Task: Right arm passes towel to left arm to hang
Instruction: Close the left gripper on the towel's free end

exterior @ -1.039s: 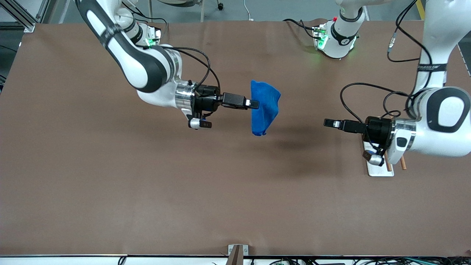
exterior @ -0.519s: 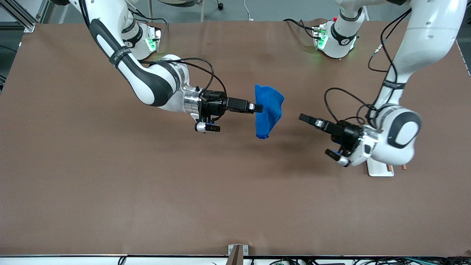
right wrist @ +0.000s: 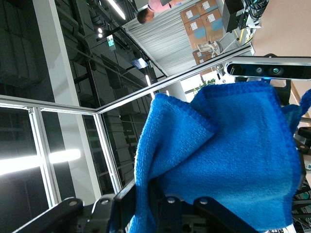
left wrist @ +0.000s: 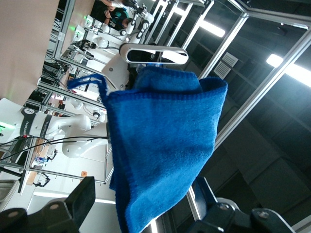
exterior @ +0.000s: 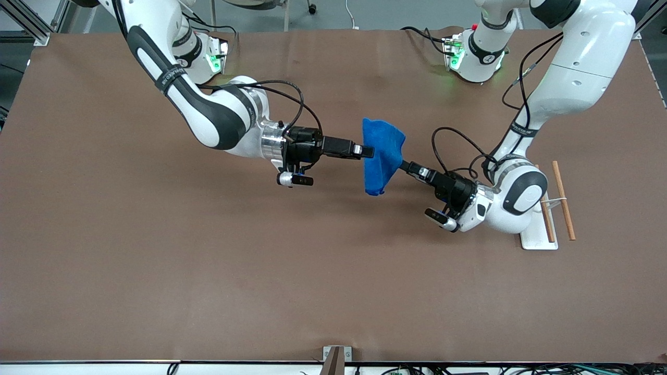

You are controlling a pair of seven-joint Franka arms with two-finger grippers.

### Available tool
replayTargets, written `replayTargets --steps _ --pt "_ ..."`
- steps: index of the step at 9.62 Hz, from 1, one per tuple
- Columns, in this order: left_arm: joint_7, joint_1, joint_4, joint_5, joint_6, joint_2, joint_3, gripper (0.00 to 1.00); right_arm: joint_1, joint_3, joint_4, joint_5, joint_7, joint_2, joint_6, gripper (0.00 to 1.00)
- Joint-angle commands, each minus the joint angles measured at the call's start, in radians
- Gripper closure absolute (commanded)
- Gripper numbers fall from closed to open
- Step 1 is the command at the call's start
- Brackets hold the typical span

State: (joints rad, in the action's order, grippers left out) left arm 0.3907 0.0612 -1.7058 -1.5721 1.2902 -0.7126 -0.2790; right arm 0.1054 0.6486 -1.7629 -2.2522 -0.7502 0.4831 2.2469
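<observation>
The towel (exterior: 383, 156) is bright blue and hangs folded in the air over the middle of the table. My right gripper (exterior: 368, 152) is shut on the towel's edge; the right wrist view shows the cloth (right wrist: 228, 145) pinched between its fingers (right wrist: 127, 198). My left gripper (exterior: 404, 166) reaches the towel from the left arm's end of the table. In the left wrist view the towel (left wrist: 160, 145) hangs between the left gripper's (left wrist: 146, 196) open fingers (left wrist: 83, 196), which stand wide on either side of the cloth's lower edge.
A rack with a white base (exterior: 536, 238) and wooden rods (exterior: 564, 200) stands on the brown table (exterior: 208, 271) at the left arm's end, beside the left arm's wrist. Both arm bases (exterior: 471, 57) sit along the table's edge farthest from the front camera.
My left arm has swung from over the rack toward the towel, and its open gripper now straddles the cloth. The rack is uncovered. My right gripper has shifted slightly toward the left arm's end.
</observation>
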Motion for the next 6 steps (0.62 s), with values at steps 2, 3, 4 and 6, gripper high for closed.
replayTargets --steps 2,3,4,6 --pt "0.063 -0.007 -0.005 -0.046 0.003 -0.038 -0.016 0.3 0.004 0.005 0.003 -0.036 -0.026 -0.003 0.005 1.0" --pt "0.06 -0.009 -0.003 -0.061 0.003 -0.041 -0.016 0.43 0.002 0.012 0.003 -0.036 -0.026 -0.003 0.006 1.0" --pt "0.053 -0.007 -0.002 -0.063 0.003 -0.039 -0.016 0.61 0.0 0.014 0.003 -0.038 -0.026 -0.003 0.006 1.0" --pt "0.043 0.005 0.014 -0.063 0.003 -0.039 -0.014 0.83 0.0 0.014 0.003 -0.038 -0.026 -0.003 0.006 1.0"
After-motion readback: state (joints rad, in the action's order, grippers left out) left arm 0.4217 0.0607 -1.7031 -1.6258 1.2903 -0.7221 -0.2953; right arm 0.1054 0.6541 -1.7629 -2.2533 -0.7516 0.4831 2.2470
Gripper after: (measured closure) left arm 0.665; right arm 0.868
